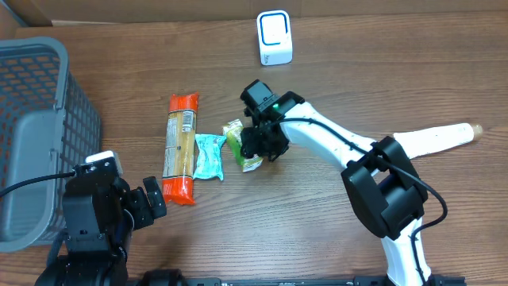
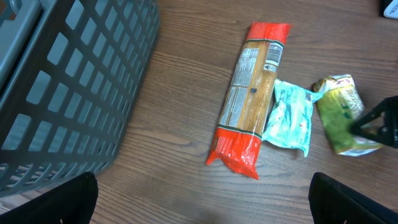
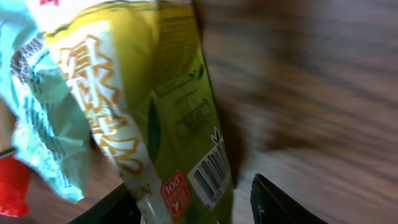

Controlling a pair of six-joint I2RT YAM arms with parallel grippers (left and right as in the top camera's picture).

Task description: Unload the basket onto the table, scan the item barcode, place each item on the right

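Wooden table (image 1: 357,79) holds a green packet (image 1: 235,137) half hidden beneath right tool (image 1: 255,145).

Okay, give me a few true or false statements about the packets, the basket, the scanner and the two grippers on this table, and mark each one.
1. The green packet shows a barcode in the right wrist view. True.
2. The pasta packet lies inside the basket. False: it lies on the table, next to the teal packet.
3. The left gripper holds the teal packet. False: it is open and empty, apart from the packets.
4. The white scanner stands near the far edge, apart from the packets. True.
5. The right gripper is down at the green packet. True.
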